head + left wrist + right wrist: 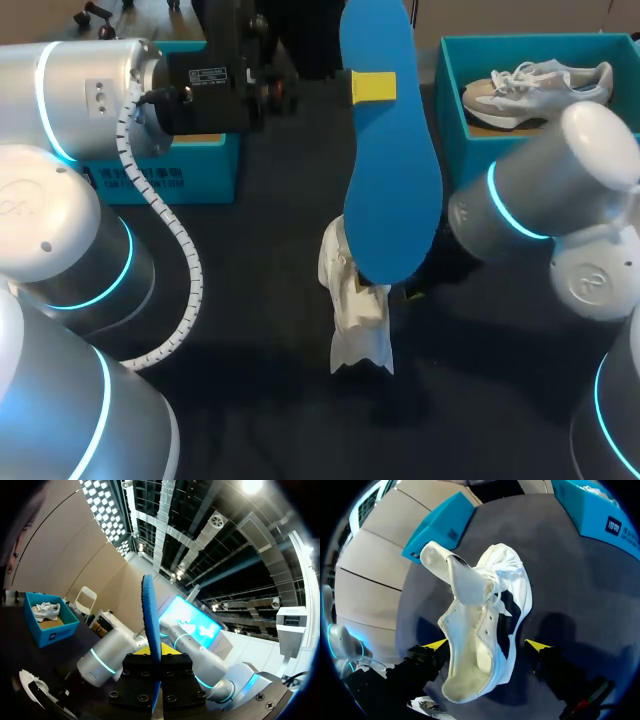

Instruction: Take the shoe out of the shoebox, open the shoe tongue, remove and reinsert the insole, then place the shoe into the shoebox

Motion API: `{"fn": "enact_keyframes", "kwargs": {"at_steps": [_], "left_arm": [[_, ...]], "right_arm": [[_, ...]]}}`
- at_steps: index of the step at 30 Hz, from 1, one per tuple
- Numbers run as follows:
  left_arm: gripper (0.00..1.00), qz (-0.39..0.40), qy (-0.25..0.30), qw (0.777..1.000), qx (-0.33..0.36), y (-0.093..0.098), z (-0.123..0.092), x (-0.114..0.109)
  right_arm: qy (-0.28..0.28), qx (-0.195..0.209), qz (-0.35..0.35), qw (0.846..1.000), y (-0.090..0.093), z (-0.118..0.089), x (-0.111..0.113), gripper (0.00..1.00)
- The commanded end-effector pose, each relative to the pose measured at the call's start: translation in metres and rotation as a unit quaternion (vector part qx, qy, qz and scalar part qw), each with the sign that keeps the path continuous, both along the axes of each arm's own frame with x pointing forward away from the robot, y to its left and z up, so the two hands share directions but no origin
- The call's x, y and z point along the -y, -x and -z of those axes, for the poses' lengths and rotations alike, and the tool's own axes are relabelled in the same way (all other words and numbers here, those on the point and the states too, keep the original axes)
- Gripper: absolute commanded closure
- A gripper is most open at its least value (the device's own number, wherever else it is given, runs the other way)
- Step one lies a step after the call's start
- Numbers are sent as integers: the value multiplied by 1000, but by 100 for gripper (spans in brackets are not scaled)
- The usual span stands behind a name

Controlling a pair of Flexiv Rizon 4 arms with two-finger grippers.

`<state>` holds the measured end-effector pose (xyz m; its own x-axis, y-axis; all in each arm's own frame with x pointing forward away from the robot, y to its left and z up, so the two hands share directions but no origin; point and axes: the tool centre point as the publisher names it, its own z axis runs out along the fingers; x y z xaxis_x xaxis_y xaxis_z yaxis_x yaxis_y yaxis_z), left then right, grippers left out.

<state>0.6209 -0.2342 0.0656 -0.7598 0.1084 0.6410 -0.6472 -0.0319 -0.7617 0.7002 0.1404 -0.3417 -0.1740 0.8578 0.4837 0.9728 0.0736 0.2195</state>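
Insole (392, 180), blue and out of the shoe, hung well above the worktop (250, 330). It was pinched toward one end, edge-on, between the closed fingers of the left end effector (151, 652). The white shoe (355, 300) sat near the middle of the worktop, below the insole's lower end, with its tongue (465, 585) pulled up and its mouth open. The right end effector (486, 645) straddled the shoe with its fingers spread wide and gripped nothing. At far right, a blue shoebox (450, 90) held a second shoe (540, 85).

The insole looked thin, light and bendy, so it would probably buckle if pushed from its end. The better way seemed to be feeding its toe in first while the soft upper was steadied at the heel or side wall.
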Motion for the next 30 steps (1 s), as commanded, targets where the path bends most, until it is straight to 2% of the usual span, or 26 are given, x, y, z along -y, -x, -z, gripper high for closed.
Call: {"fn": "enact_keyframes", "kwargs": {"at_steps": [1, 6, 10, 12, 16, 22, 28, 30], "left_arm": [[100, -1, 2, 1000, 0, 1, 1, 0], [100, -1, 2, 1000, 0, 1, 1, 0], [100, -1, 2, 1000, 0, 1, 1, 0], [100, -1, 2, 1000, 0, 1, 1, 0], [100, -1, 2, 1000, 0, 1, 1, 0], [100, -1, 2, 1000, 0, 1, 1, 0], [100, -1, 2, 1000, 0, 1, 1, 0], [100, -1, 2, 1000, 0, 1, 1, 0]], "right_arm": [[-17, 1, -3, 1000, 5, -2, 9, 0], [-17, 1, -3, 1000, 5, -2, 9, 0], [-24, 9, -7, 1000, 7, -26, 22, 0], [-52, 21, -1, 998, 9, -38, 32, 0], [-71, 31, -13, 997, 12, -57, 42, 0], [-114, 23, -41, 992, 7, -72, 45, 0], [-183, 26, -37, 982, 5, -89, 51, 0], [-189, 25, -35, 981, 4, -95, 53, 0]]}}
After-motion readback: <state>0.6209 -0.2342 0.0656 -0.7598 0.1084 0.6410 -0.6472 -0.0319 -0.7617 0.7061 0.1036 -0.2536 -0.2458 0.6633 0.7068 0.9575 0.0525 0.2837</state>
